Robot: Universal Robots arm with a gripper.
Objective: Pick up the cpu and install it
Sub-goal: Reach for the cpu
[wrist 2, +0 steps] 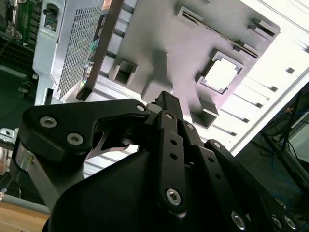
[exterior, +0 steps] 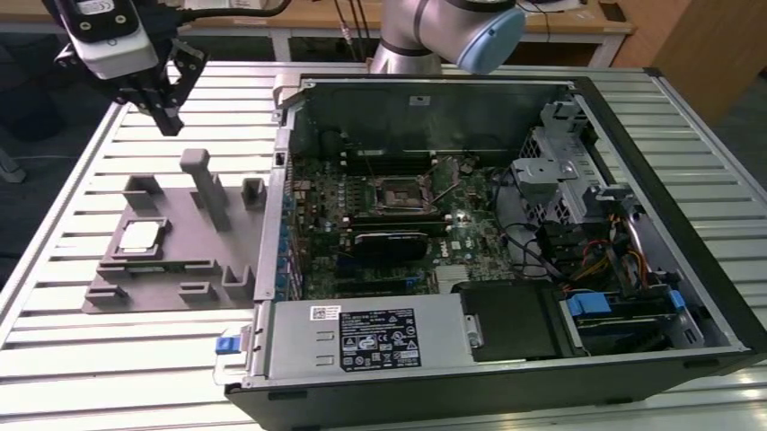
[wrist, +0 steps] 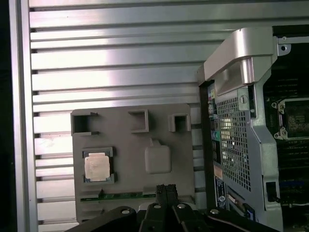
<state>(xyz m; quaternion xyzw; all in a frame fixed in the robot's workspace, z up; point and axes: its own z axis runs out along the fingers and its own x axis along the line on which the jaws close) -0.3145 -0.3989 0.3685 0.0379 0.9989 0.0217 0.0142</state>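
The slatted metal table [exterior: 108, 359] carries an open computer case [exterior: 419, 103] lying on its side. The motherboard [exterior: 359, 193] inside faces up, and its square socket [exterior: 398, 191] sits near the middle of the case.

The arm [exterior: 444, 31] rises behind the case's far wall and reaches across to the exterior view's left of the case.

Just beside the case on that same side lies a grey fixture plate [exterior: 180, 247] with raised blocks and pockets. In the first wrist view the plate [wrist: 135, 145] lies flat against the table next to the case's perforated wall.

The hand [exterior: 168, 117] hangs above the table, over the fixture plate and well apart from the case. In both wrist views its fingertips [wrist: 165, 189] [wrist 2: 166, 99] look clenched together with nothing between them.

The cpu [exterior: 140, 236] rests flat in a square pocket of the fixture plate, on the plate's side away from the case. Its silver top faces up in both wrist views [wrist: 97, 166] [wrist 2: 221, 76], and the hand is not touching it.
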